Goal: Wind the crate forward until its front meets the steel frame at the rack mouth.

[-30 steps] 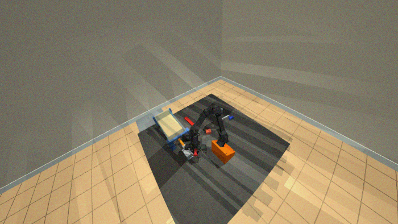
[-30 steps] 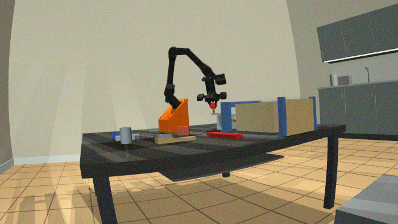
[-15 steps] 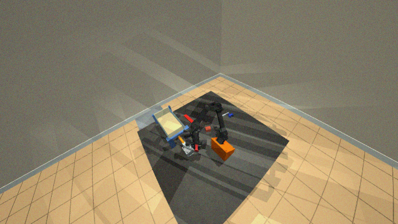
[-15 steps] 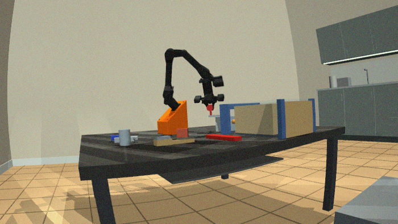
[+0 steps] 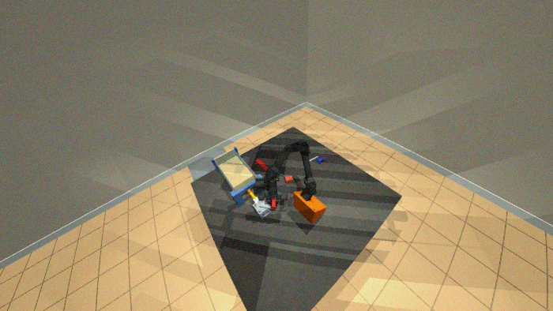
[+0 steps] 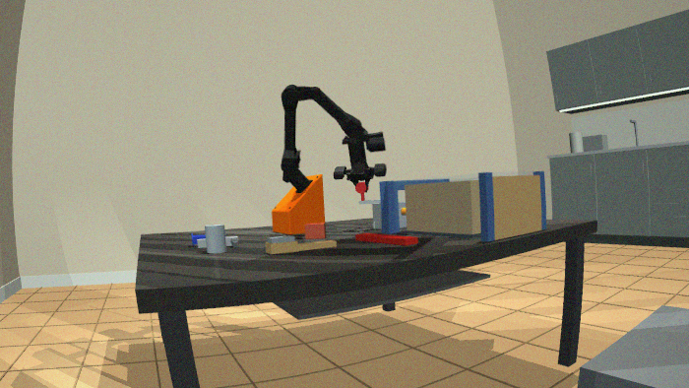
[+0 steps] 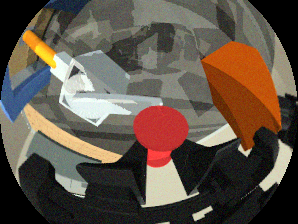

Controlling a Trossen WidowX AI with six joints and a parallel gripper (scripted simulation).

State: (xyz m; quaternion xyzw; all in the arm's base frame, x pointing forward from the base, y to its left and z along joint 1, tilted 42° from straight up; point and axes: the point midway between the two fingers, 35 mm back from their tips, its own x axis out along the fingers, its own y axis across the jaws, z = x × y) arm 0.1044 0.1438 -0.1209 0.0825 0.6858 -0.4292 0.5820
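My tool [image 7: 158, 156] grips the red handle [image 7: 160, 129] above the desk [image 7: 160, 43], grey winch [image 7: 93, 86] left, orange block [image 7: 242, 90] right.

A kitchen fitted out as a workshop. Far off to the side of the gripper [image 6: 361, 183] run grey base cabinets [image 6: 620, 192] under a counter with a tap [image 6: 635, 129], and grey wall cupboards [image 6: 617, 61] hang above. Tan floor tiles [image 6: 443, 340] lie beneath the dark workbench [image 6: 295, 281] it hangs over.
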